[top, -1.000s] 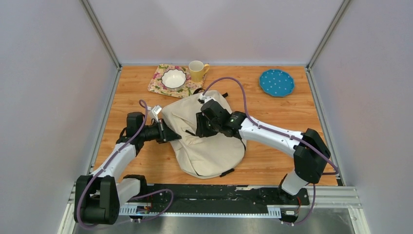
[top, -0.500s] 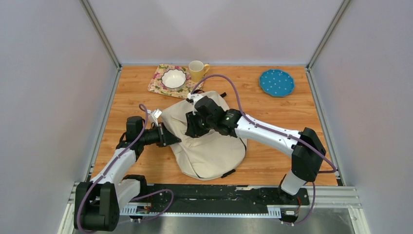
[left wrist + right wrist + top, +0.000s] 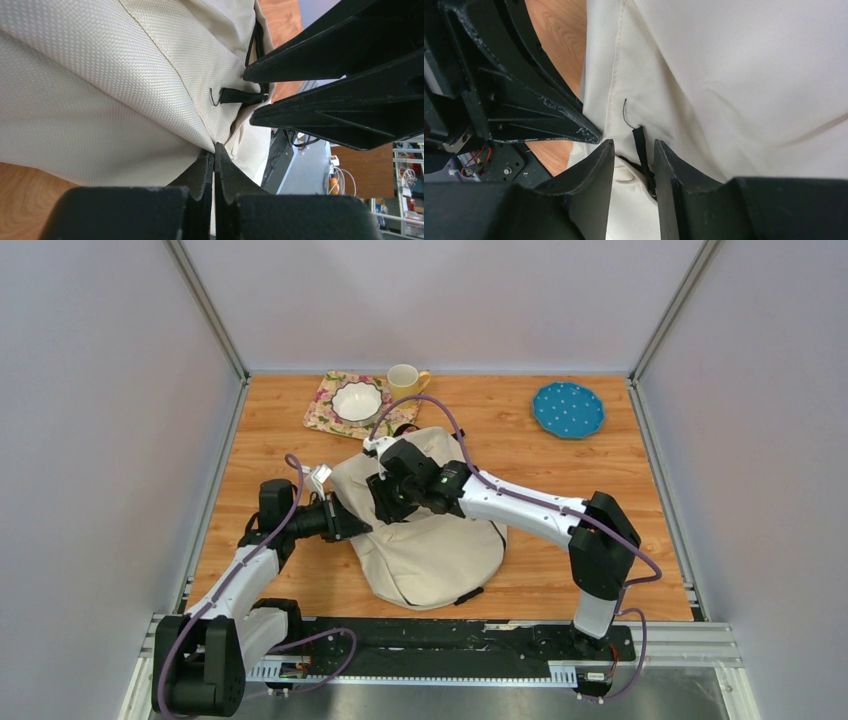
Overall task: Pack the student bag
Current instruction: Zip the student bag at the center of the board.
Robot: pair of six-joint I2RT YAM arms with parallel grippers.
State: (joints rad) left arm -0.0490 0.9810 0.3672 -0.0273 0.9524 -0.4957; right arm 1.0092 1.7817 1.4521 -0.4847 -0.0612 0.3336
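Pale grey walls (image 3: 450, 300) around a wooden tabletop (image 3: 600, 465), aluminium posts (image 3: 207, 310) at corners.

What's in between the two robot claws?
A fold of the student bag and its black zipper pull, inside the right gripper's open fingers. The left gripper pinches that fold. Both wrist views show it.

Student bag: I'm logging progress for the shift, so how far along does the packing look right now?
Done: the left end effector is shut on a fold of the student bag at its left edge. In hand: the right end effector stands open astride the black zipper pull, not gripping it. Left: the bag shows no opening, so unzipping and all loading seem to remain.
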